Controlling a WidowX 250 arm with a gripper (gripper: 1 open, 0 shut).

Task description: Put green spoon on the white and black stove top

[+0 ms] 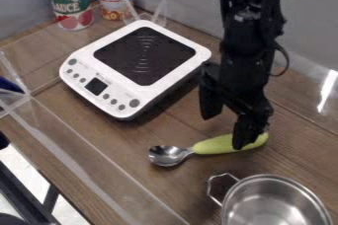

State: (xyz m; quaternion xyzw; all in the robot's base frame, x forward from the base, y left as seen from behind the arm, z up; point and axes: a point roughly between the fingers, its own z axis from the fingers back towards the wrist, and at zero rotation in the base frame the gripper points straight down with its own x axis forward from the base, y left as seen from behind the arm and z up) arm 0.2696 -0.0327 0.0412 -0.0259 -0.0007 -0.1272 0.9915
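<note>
While the green spoon (211, 148) lies flat on the wooden table (53, 46) in the lower middle of the frame, silver bowl toward the left and lime handle toward the right, we have our gripper (232, 120) pointing straight down over the handle with its jaws spread wide and nothing held. One finger already sits at the right end of the handle, so we judge that the step in hand is the grasp. To do it well, we want the fingers straddling the chunky handle across its width, near its middle, low enough to bite before we close. The round steel pot (271, 201) sits just below, and the white and black stove top (137, 64) waits up and to the left.
</note>
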